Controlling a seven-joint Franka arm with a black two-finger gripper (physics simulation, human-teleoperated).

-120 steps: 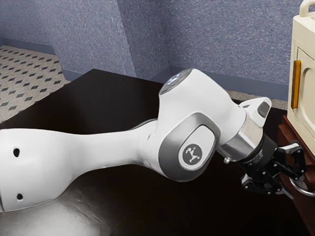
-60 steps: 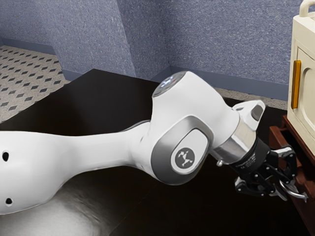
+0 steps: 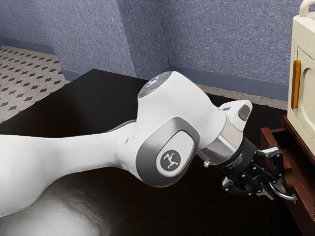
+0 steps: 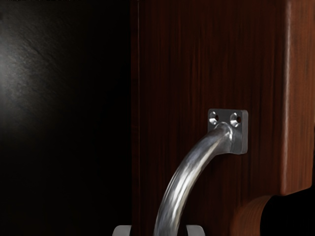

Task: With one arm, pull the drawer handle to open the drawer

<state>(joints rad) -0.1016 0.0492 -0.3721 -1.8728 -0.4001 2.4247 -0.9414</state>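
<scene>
Drawer [image 3: 297, 209] partly open, handle [image 3: 286, 195] in grip

Tool [image 3: 275, 187] partway closed, one finger on each side of the curved metal handle — shut on the bar. Handle joins the drawer front [image 4: 192, 59] just ahead of the tool. Cream cabinet [image 3: 302, 115] stands beyond and above the tool — dark worktop [image 3: 93, 105] extends below and behind it.

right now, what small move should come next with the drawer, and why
Probably a short, straight pull of the gripper, drawing the drawer farther out from the wooden unit. The drawer stands only partly out, with some of its inside showing, and the handle is right at the gripper.
</scene>
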